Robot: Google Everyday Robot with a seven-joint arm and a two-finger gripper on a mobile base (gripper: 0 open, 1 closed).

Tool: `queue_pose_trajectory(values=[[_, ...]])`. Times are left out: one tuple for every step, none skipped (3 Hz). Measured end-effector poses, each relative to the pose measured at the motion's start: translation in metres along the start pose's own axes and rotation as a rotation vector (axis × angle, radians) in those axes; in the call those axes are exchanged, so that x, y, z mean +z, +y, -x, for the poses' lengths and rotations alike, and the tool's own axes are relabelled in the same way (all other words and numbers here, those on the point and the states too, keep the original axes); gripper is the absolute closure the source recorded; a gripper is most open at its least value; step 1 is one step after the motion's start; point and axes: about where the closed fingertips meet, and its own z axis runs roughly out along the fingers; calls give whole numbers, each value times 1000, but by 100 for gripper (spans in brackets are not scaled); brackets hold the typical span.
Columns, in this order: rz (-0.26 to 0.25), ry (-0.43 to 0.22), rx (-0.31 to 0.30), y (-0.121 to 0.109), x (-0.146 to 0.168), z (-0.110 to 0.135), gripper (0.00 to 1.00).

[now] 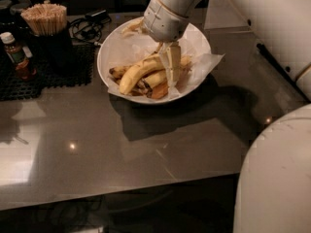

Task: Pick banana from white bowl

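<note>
Glossy grey tabletop (97, 149) lies nearest. Directly beneath the white two-finger gripper (169, 68), the wide, paper-lined white bowl (101, 62) contains the thick curved yellow banana (138, 72), its upper end at the gripper. Grip state: open. Farther back, leftward in view: dark cup of wooden sticks (46, 25).

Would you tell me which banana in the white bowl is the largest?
The banana lying uppermost, curving from the white bowl's left side up to the gripper, which reaches down into the pile; the other bananas beneath it are smaller.
</note>
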Motion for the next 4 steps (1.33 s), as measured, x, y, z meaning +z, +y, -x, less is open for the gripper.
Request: queue_pose_trajectory(values=[[7,-4,19,-1,5,-8,0],[32,-26,44,3,19,-14,0],[33,-26,44,3,19,-14,0],[33,-26,44,3,19,-14,19]])
